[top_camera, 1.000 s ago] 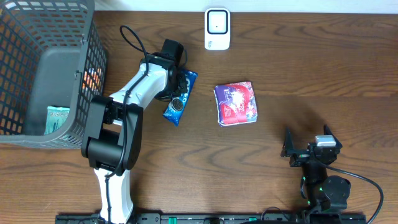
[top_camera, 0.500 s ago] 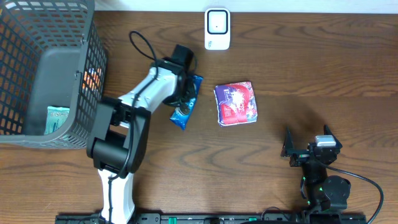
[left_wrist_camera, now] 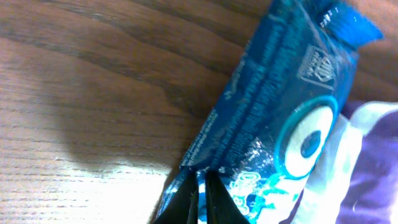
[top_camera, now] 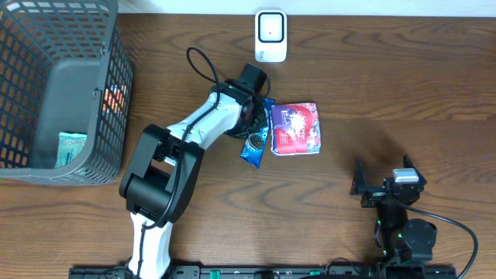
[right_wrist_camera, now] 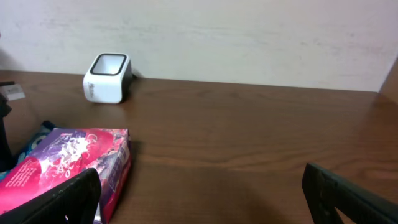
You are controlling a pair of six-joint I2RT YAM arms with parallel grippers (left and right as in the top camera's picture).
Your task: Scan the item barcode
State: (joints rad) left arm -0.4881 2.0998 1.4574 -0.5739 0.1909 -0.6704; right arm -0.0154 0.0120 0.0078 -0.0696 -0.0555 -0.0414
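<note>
**Blue packet at the left tool, scanner dead ahead**

Fully shut with the left tool, pushing against the body of the blue snack packet, nothing in the grip. Packet at a slant, can't tell whether lifted clear of the wood or touching it, one long side lapping onto the left edge of the purple-pink pouch lying flat there. Sitting near the white scanner at the back edge, just below it in the overhead view, not touching.

Now for doing this well. No barcode to be seen on the face turned up at the cameras, only the cookie print, so most likely hiding on the underside. Grip and lift off the pouch first, to avoid dragging it along. Carry up to the scanner, roll the wrist, bring the coded face square to the window. Go slowly: limp and glossy by the look of it, so likely to droop, swing or throw glare. Hold steady once lined up, wrapper as flat as possible.

Over on the right, spread as wide as can be with the right tool, nothing held, well apart from both packets. Off to the left, the grey basket, no part in this step.
</note>
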